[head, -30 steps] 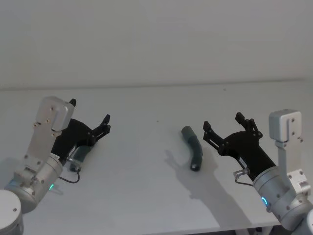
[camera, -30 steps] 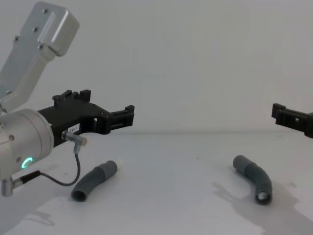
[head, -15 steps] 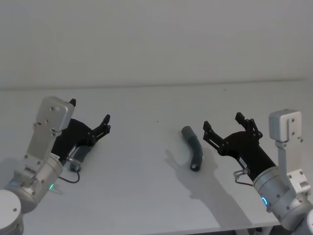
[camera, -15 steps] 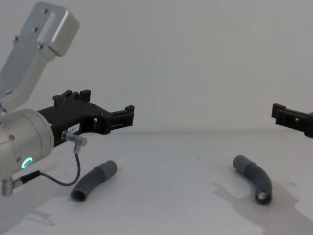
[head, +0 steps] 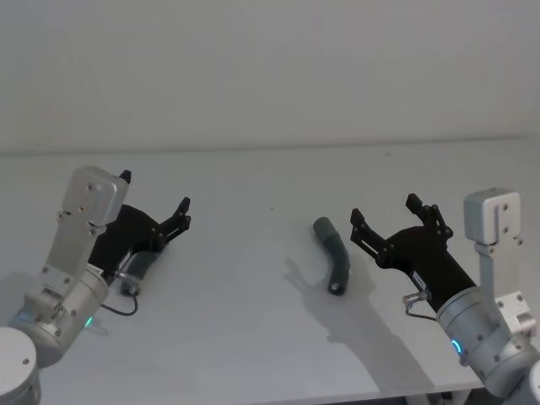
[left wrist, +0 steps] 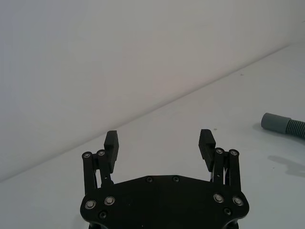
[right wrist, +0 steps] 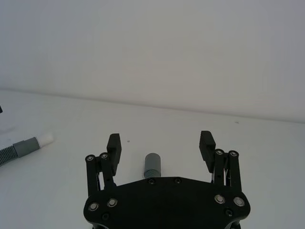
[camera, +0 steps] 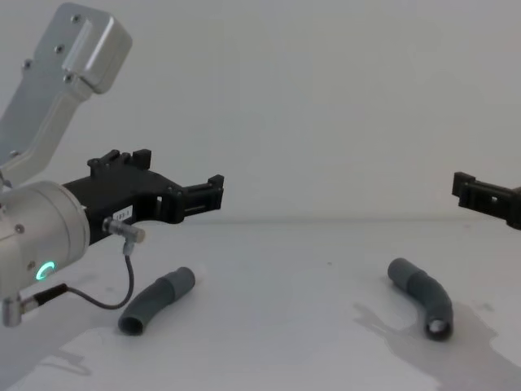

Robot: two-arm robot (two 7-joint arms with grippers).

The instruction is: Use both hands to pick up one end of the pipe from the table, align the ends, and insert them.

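Observation:
The pipe lies in two curved dark grey pieces on the white table (head: 245,337). The left piece (head: 140,265) (camera: 159,298) rests under my left gripper (head: 156,191) (left wrist: 159,140), which hovers above it, open and holding nothing. The right piece (head: 334,253) (camera: 422,295) lies just ahead of my right gripper (head: 385,211) (right wrist: 160,142), which is also open and clear of it. In the right wrist view its grey cuff end (right wrist: 152,165) shows between the fingers, and the left piece's white tip (right wrist: 45,139) shows farther off. The left wrist view catches the right piece (left wrist: 285,126) at the edge.
A pale wall (head: 270,76) rises behind the table's far edge. A thin black cable (camera: 102,302) loops from my left wrist down close to the left piece. Bare table lies between the two pieces.

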